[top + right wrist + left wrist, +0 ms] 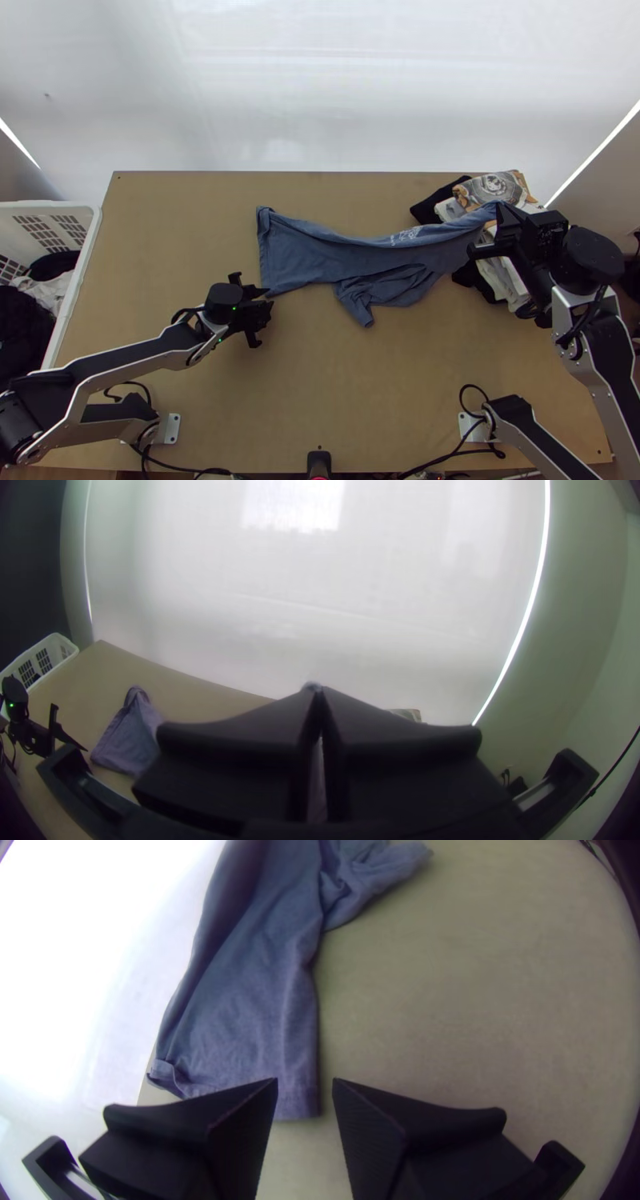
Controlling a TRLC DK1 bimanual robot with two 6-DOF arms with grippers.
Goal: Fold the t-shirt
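The blue t-shirt lies stretched across the table in the top view, its hem end flat at the left and its right end raised to my right gripper. In the right wrist view my right gripper is shut on a bit of the shirt. A crumpled sleeve points toward the near edge. My left gripper is beside the hem's near corner. In the left wrist view, my left gripper stands open, with the hem corner of the t-shirt beyond the gap between its fingers.
A stack of folded clothes lies at the table's far right, partly under the raised shirt end and the right gripper. A white basket holding dark and white clothes stands off the left edge. Bare table stretches along the near side.
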